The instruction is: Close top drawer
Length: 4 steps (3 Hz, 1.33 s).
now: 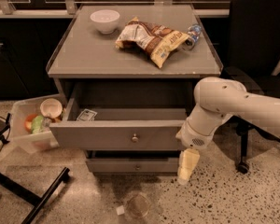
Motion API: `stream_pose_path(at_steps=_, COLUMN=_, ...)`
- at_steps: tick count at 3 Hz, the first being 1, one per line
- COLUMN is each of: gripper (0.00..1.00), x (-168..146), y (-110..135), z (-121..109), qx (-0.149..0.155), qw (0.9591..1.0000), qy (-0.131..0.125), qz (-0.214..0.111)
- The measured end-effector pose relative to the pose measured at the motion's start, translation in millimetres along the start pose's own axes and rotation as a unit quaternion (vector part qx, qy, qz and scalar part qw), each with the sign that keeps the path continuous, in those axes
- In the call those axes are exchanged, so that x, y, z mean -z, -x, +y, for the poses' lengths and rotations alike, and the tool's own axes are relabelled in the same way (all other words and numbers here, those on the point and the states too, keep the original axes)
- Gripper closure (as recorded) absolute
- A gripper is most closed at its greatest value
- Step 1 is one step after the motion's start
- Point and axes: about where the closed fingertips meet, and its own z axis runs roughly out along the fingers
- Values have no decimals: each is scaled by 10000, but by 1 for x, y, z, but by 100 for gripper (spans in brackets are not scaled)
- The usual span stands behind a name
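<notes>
The top drawer [116,135] of the grey cabinet is partly open, its flat front panel standing out from the cabinet with a small round knob [135,137] at its centre. A small white packet [86,115] lies inside at the left. My gripper [187,166] hangs pointing down at the drawer front's right end, just below its lower corner. My white arm [224,104] reaches in from the right and presses against the panel's right edge.
A lower drawer front [135,164] sits beneath. On the cabinet top [84,55] are a white bowl [105,20], a chip bag [151,38] and a bottle [192,34]. A plastic bin [25,136] stands left, a black chair [256,41] right, and a flat round cover is set in the floor.
</notes>
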Motion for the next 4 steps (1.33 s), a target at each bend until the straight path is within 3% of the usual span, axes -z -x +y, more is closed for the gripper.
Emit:
stream_pose_path(at_steps=1, gripper=0, x=22, y=-3, z=-30, qx=-47, qw=9982, qy=-512, qz=-308)
stream_pose_path(at_steps=2, gripper=0, x=45, y=1, z=-67, qx=-56, qw=9931, qy=-964, qz=-667)
stream_pose_path(at_steps=3, gripper=0, x=49, y=6, z=-87, qx=-18, qw=9917, qy=-1020, qz=-782)
stream_pose_path(at_steps=4, gripper=0, x=38, y=19, z=-113, qx=72, qw=9924, qy=-838, qz=-902)
